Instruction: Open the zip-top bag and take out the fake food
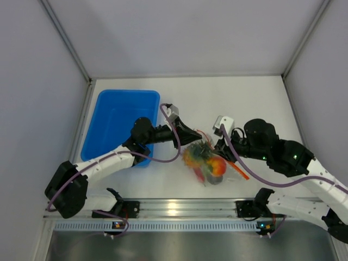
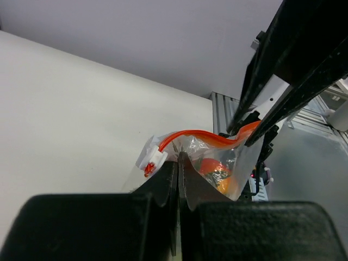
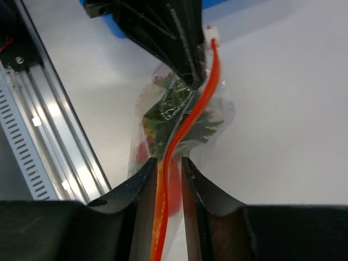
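Two white-and-black robot arms are meeting at the zip-top bag [image 1: 202, 163] near the middle of the white table [image 1: 244, 98]. The left gripper [image 1: 197, 142] is extending over the near right corner of a blue tray [image 1: 128, 92] and touching the bag's far left edge. The right gripper [image 1: 219, 149] is sitting against the bag's far right side. From above, neither gripper's jaw gap is showing. The fake food [image 1: 217, 166] is showing through the clear plastic as orange, green and red pieces bunched together. The orange-red zip strip [image 1: 240, 172] is trailing out toward the right arm. A purple cable [image 1: 163, 157] is looping over the left arm.
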Motion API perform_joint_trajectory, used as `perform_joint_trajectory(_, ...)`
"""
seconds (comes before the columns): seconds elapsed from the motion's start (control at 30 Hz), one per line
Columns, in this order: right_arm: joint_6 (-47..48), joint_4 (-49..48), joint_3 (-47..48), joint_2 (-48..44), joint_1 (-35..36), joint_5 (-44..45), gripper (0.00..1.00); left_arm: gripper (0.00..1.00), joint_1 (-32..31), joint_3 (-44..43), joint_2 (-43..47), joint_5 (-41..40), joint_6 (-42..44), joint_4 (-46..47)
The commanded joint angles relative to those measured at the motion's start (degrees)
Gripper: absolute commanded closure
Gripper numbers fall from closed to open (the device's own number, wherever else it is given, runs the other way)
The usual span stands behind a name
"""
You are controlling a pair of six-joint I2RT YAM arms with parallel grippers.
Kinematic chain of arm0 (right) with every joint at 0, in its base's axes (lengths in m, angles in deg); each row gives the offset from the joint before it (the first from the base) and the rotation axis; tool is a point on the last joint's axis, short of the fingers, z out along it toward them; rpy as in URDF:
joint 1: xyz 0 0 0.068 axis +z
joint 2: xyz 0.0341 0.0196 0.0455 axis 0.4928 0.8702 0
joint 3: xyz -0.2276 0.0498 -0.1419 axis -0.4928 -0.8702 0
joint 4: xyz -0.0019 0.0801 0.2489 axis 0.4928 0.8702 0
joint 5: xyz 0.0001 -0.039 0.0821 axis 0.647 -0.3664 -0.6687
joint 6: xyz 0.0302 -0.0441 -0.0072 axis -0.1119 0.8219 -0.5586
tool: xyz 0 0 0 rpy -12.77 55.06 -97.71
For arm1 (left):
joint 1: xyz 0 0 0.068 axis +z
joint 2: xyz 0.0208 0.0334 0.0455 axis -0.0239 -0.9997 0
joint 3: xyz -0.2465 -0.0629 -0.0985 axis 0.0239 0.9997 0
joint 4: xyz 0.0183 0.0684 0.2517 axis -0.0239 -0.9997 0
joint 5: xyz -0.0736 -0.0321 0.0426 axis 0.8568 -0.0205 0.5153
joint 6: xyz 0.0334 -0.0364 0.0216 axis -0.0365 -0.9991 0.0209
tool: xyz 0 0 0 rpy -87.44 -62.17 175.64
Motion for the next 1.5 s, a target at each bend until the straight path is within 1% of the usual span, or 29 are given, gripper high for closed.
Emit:
perform_joint_trajectory(0.0, -1.80, -6.50, 0.84, -1.36, 0.72, 6.21, 0.73, 1.00, -0.80, 1.96, 3.63, -2.18, 1.68, 4.17)
perform_joint_trajectory(0.03, -3.02, -7.37, 1.63, -1.53, 0.81, 7.69, 0.67, 1.00, -0.98, 2.14, 4.51, -2.62, 1.77, 4.17)
perform_joint_trajectory(0.1, -4.26, -9.22, 2.25, -1.71, 0.72, 10.42, 0.63, 1.00, -1.07, 2.84, 5.39, -3.06, 1.69, 4.17)
perform_joint_trajectory(0.17, -5.58, -11.50, 3.21, -0.92, 0.72, 11.65, 0.64, 1.00, -1.24, 3.80, 6.70, -3.67, 1.60, 4.17)
perform_joint_trajectory(0.27, -6.20, -12.21, 5.15, 2.41, 0.81, 11.57, 0.60, 1.00, -1.68, 4.25, 7.42, -4.38, 1.69, 4.17)
perform_joint_trajectory(0.43, -6.81, -13.62, 7.43, 6.81, 0.81, 8.32, 0.51, 1.00, -2.12, 4.33, 7.77, -5.34, 1.16, 4.17)
perform_joint_trajectory(0.47, -6.90, -13.97, 7.78, 7.69, 0.72, 5.10, 0.50, 1.00, -2.12, 4.33, 7.86, -5.61, 0.99, 4.17)
perform_joint_trajectory(0.5, -7.08, -14.15, 7.87, 8.13, 0.72, 3.94, 0.48, 1.00, -2.12, 4.42, 7.94, -6.22, 0.98, 4.17)
perform_joint_trajectory(0.57, -7.17, -14.50, 7.61, 9.27, 0.81, 2.00, 0.47, 1.00, -2.12, 4.42, 7.86, -6.75, 0.81, 4.17)
perform_joint_trajectory(0.67, -6.55, -13.88, 6.56, 10.24, 0.72, 3.38, 0.48, 1.00, -2.12, 4.60, 8.20, -7.37, 0.46, 4.17)
perform_joint_trajectory(0.7, -6.38, -13.62, 6.12, 10.42, 0.72, 4.09, 0.51, 1.00, -2.12, 4.69, 8.29, -7.46, 0.28, 4.26)
perform_joint_trajectory(0.87, -5.85, -13.79, 2.43, 10.07, 0.72, 7.17, 0.60, 1.00, -2.12, 4.86, 9.26, -6.32, 0.37, 4.17)
perform_joint_trajectory(0.9, -5.85, -13.88, 2.08, 9.81, 0.81, 7.26, 0.66, 1.00, -2.12, 4.86, 9.52, -6.14, 0.37, 4.17)
perform_joint_trajectory(0.97, -5.32, -14.15, 1.20, 9.80, 0.81, 7.53, 0.71, 1.00, -2.12, 4.95, 9.70, -5.79, 0.54, 4.17)
perform_joint_trajectory(1.0, -5.23, -14.32, 1.02, 9.80, 0.72, 7.70, 0.77, 1.00, -2.12, 5.04, 9.61, -5.61, 0.54, 4.17)
perform_joint_trajectory(1.03, -5.06, -14.50, 0.76, 10.15, 0.81, 7.70, 0.78, 1.00, -2.12, 5.04, 9.96, -5.52, 0.54, 4.17)
perform_joint_trajectory(1.07, -4.97, -14.41, 0.67, 10.33, 0.72, 7.70, 0.84, 1.00, -2.12, 5.04, 10.14, -5.26, 0.63, 4.17)
perform_joint_trajectory(1.1, -4.97, -14.50, 0.84, 10.33, 0.81, 7.70, 0.97, 1.00, -2.12, 5.21, 10.14, -5.26, 0.72, 4.17)
perform_joint_trajectory(1.13, -4.88, -14.50, 1.10, 10.24, 0.81, 7.70, 1.00, 1.00, -2.12, 5.21, 10.32, -5.43, 0.98, 4.17)
perform_joint_trajectory(1.17, -4.79, -14.76, 1.19, 9.98, 0.81, 7.70, 1.00, 1.00, -2.12, 5.47, 10.49, -5.96, 1.77, 3.99)
perform_joint_trajectory(1.2, -4.53, -14.76, 1.63, 9.63, 0.81, 7.35, 1.00, 0.95, -2.12, 5.48, 10.67, -6.31, 2.38, 3.38)
perform_joint_trajectory(1.23, -4.18, -14.76, 1.90, 8.85, 0.72, 6.39, 1.00, 0.64, -2.12, 5.39, 11.28, -6.84, 3.96, 2.42)
perform_joint_trajectory(1.27, -3.83, -14.59, 2.25, 8.40, 0.81, 5.86, 1.00, 0.47, -2.12, 5.22, 11.72, -7.28, 4.67, 0.58)
perform_joint_trajectory(1.3, -2.87, -14.24, 2.68, 8.05, 0.72, 5.25, 1.00, 0.03, -2.12, 5.04, 12.16, -7.89, 5.46, -0.22)
perform_joint_trajectory(1.4, -1.28, -12.22, 4.09, 6.03, 0.81, 2.09, 1.00, 0.01, -2.03, 3.99, 13.13, -5.36, 8.27, -2.59)
perform_joint_trajectory(1.47, 0.47, -10.55, 4.71, 4.27, 0.81, -2.21, 1.00, 0.01, -2.03, 2.85, 13.30, -3.43, 8.37, -3.30)
